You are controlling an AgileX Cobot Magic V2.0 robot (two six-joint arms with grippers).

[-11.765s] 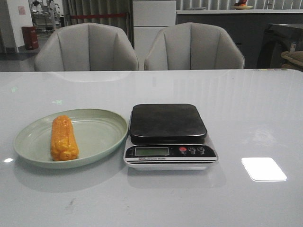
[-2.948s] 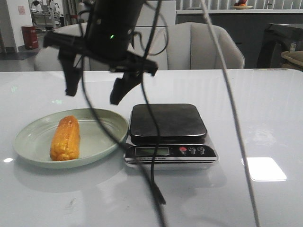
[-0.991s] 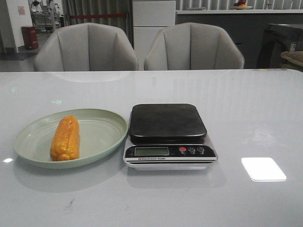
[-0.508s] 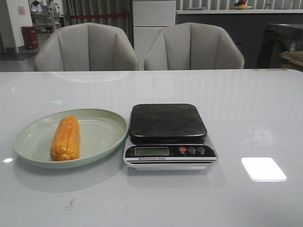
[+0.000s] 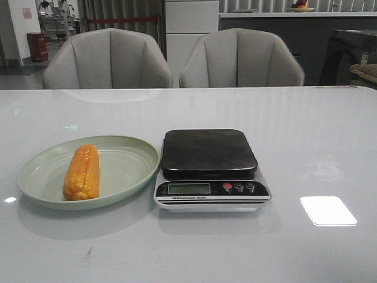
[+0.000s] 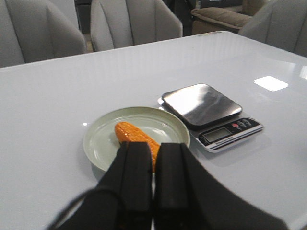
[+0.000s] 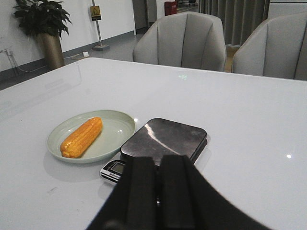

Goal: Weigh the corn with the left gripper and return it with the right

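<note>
The corn (image 5: 81,173) lay on the plate (image 5: 126,171) near the counter's left edge. Both the left gripper (image 6: 152,179) and right gripper (image 7: 158,189) were closed, holding nothing. A careless grasp could roll the round cob

The broad white table (image 5: 318,135) has a smooth, glossy top that mirrors the ceiling light and the chair backs. The pale green oval plate (image 5: 126,168) looks like smooth plastic or glazed ware with a soft sheen. The orange-yellow cob of corn (image 5: 82,172) is bumpy with rows of kernels, slightly waxy. The silver kitchen scale (image 5: 212,197) has a plastic-looking body and a dark platform (image 5: 207,152) of polished metal, which gleams bright in the left wrist view. The two grey armchairs (image 5: 241,59) seem upholstered in matt leather-like cloth. The left gripper (image 6: 153,184) and right gripper (image 7: 158,191) have matt black fingers.
</note>
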